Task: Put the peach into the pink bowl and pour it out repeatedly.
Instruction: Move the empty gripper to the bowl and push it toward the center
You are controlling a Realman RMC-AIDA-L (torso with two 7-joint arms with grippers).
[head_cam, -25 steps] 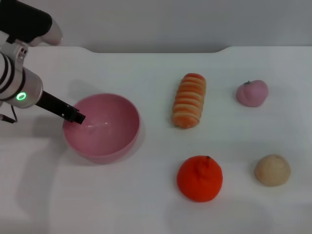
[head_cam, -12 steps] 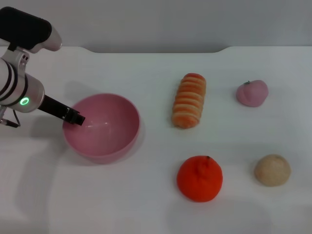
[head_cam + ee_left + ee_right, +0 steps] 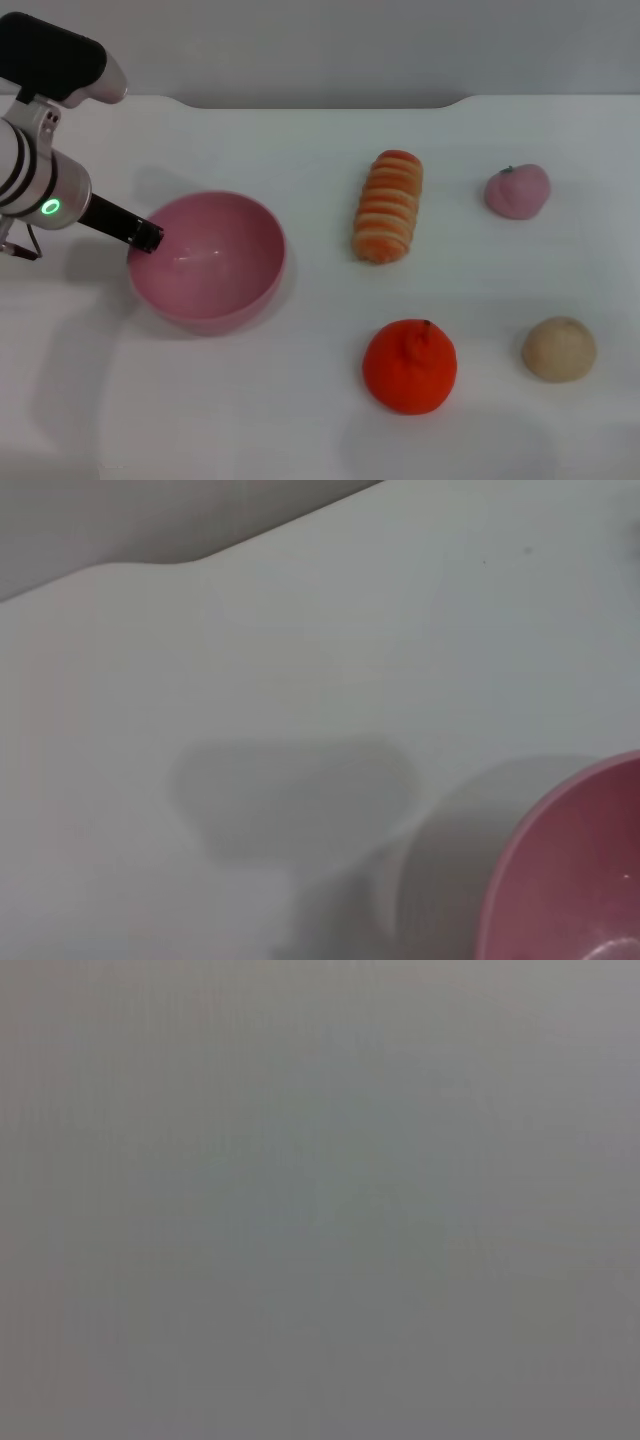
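Observation:
The pink bowl (image 3: 215, 262) stands upright and holds nothing, left of the table's middle; its rim also shows in the left wrist view (image 3: 520, 880). My left gripper (image 3: 147, 237) reaches in from the left, its dark fingers closing on the bowl's left rim. The peach (image 3: 517, 190), pale pink with a small stem, lies on the table far right, well away from the bowl. My right gripper is out of view; its wrist view shows only flat grey.
A striped orange bread roll (image 3: 388, 205) lies between bowl and peach. A bright orange tangerine (image 3: 409, 366) and a beige bun (image 3: 558, 348) sit toward the front right. The white table's (image 3: 300, 420) far edge runs along the top.
The left arm's body sank and shifted slightly right, then held. The fingertip drew back left from inside the bowl onto its rim, and the bowl nudged slightly left.

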